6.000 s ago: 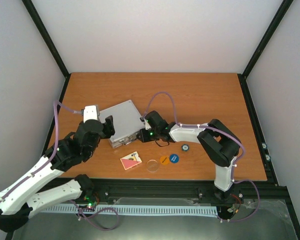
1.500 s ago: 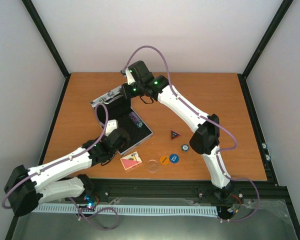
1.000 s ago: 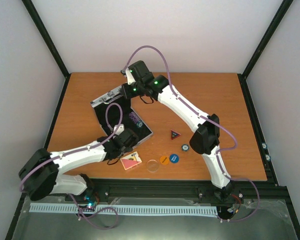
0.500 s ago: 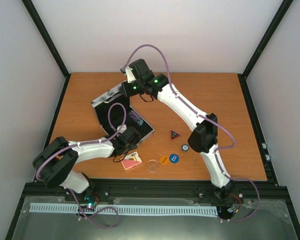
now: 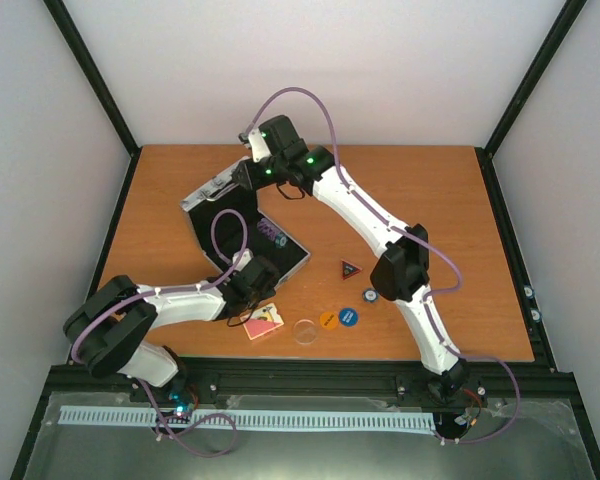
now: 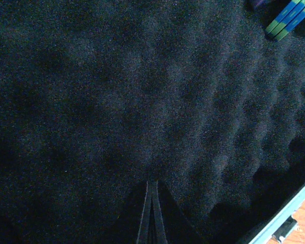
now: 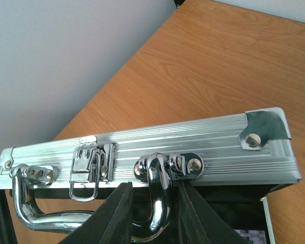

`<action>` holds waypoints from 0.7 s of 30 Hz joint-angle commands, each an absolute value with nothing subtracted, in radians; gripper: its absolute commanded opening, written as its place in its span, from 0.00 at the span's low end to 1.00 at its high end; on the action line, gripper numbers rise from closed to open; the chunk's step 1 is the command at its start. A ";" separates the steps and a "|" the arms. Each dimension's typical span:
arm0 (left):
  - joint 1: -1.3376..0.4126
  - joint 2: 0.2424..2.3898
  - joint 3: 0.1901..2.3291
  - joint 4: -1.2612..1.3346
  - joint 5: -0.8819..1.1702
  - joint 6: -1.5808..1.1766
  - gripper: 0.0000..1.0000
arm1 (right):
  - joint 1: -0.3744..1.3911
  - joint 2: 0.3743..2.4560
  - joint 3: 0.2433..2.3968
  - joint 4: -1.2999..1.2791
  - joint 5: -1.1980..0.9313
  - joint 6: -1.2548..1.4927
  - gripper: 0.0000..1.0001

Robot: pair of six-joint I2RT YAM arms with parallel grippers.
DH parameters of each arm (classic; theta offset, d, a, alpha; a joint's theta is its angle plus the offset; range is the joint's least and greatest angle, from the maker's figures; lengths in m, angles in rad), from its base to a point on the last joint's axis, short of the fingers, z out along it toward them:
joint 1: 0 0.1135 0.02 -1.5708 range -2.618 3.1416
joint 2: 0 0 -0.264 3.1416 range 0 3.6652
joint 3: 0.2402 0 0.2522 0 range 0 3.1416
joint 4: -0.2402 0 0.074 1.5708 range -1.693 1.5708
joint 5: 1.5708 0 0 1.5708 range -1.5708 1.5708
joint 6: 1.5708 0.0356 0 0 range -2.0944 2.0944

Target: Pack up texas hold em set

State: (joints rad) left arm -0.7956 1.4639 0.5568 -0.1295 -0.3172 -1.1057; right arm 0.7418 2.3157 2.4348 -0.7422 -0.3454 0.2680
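Observation:
The silver case (image 5: pixel 208 193) stands open at the table's back left, its lid raised. My right gripper (image 5: pixel 245 178) straddles the lid's chrome handle (image 7: pixel 160 203), jaws slightly open, with a gap on the left side. My left gripper (image 6: pixel 151 185) is shut and empty, tips close over the black foam lining (image 6: pixel 142 101). It sits at the case's near edge (image 5: pixel 257 273). Striped chips (image 6: pixel 290 18) lie in the case. On the table are a pink card deck (image 5: pixel 263 321), clear disc (image 5: pixel 305 331), orange disc (image 5: pixel 327 320), blue disc (image 5: pixel 348 317), blue-white chip (image 5: pixel 370 296) and red-black triangle (image 5: pixel 351 268).
The case lid's latch (image 7: pixel 86 170) hangs unfastened beside the handle. Black frame posts (image 5: pixel 100 90) and white walls close in the wooden table (image 5: pixel 430 220) on three sides. The left arm (image 5: pixel 170 300) lies low across the front left.
The right gripper's jaws have parted around the handle and the lid has tipped slightly further back. The left arm's elbow has swung inward while its gripper has dropped to the case's near edge.

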 commanded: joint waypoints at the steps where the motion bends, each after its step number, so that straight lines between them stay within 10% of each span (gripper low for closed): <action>1: -0.794 1.529 0.488 -0.240 -0.212 -1.135 0.01 | 0.738 2.351 2.462 -0.706 -0.389 0.265 0.27; 21: -0.795 1.548 0.468 -0.217 -0.206 -1.148 0.01 | 0.719 2.405 2.505 -0.636 -0.421 0.267 0.52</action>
State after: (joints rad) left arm -0.7925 1.4754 0.5301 -0.0479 -0.3126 -1.1336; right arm 0.7261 2.3745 2.4828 -0.6437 -0.4126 0.2756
